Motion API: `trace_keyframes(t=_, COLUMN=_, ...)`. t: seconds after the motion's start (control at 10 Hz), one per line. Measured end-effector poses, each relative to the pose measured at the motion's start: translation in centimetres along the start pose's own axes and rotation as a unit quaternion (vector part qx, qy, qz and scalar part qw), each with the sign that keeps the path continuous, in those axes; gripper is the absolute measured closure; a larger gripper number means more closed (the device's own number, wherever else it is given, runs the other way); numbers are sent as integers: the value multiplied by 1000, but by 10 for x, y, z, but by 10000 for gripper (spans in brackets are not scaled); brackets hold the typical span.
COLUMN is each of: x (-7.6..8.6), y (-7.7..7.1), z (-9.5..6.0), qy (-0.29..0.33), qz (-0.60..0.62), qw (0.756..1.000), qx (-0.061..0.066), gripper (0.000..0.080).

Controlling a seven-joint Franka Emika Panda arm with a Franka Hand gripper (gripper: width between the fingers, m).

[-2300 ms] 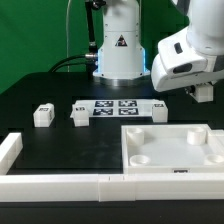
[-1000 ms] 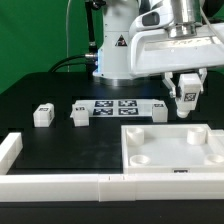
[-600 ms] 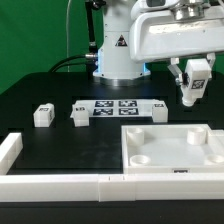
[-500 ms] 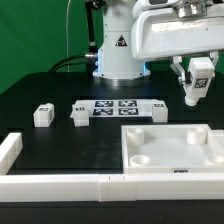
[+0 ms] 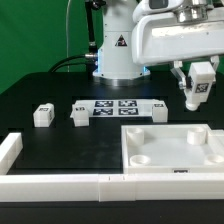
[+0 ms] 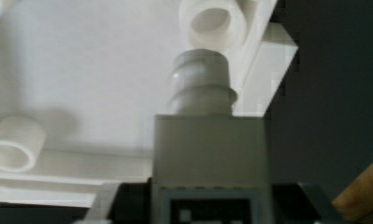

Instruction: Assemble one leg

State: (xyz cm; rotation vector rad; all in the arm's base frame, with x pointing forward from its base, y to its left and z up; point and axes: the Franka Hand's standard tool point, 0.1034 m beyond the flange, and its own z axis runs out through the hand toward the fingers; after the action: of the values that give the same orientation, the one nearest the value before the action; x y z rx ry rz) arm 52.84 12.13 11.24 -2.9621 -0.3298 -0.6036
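Note:
My gripper (image 5: 194, 92) is shut on a leg (image 5: 196, 82), a chunky white post with a black-and-white tag, and holds it in the air above the far right part of the white square panel (image 5: 190, 160). In the wrist view the held leg (image 6: 204, 110) points down at the panel (image 6: 76, 70), close to a round corner socket (image 6: 213, 20); the tag shows between the fingers (image 6: 126, 200). Three more legs stand on the black table: one (image 5: 42, 115) at the exterior view's left, one (image 5: 79, 114) beside the marker board and one (image 5: 160, 110) at its other end.
The marker board (image 5: 116, 108) lies behind the panel. A long white rail (image 5: 60, 184) runs along the front edge, with a short upright piece (image 5: 9, 150) at its left end. The robot base (image 5: 118, 50) stands at the back.
The hand has swung in from the exterior view's right and turned. Over the last second the held leg has shifted slightly up and right above the panel.

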Motion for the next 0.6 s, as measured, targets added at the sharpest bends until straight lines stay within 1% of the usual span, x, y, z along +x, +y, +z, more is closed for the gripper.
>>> trace_keyframes(t=0.1, x=15, y=-6, z=5, qy=3, qz=-1, qw=1000, qx=6, gripper=511)
trace_keyframes(t=0.3, x=34, y=-6, z=18, qy=10, qz=2, qw=1000, qx=11, gripper=511)
trace_keyframes(t=0.4, x=41, y=-9, z=19, qy=13, qz=1, qw=1000, qx=13, gripper=511)
trace_keyframes(t=0.5, x=40, y=-9, z=20, qy=14, qz=1, qw=1000, qx=12, gripper=511)
trace_keyframes(t=0.6, x=42, y=-5, z=19, qy=37, qz=3, qw=999, qx=6, gripper=511)
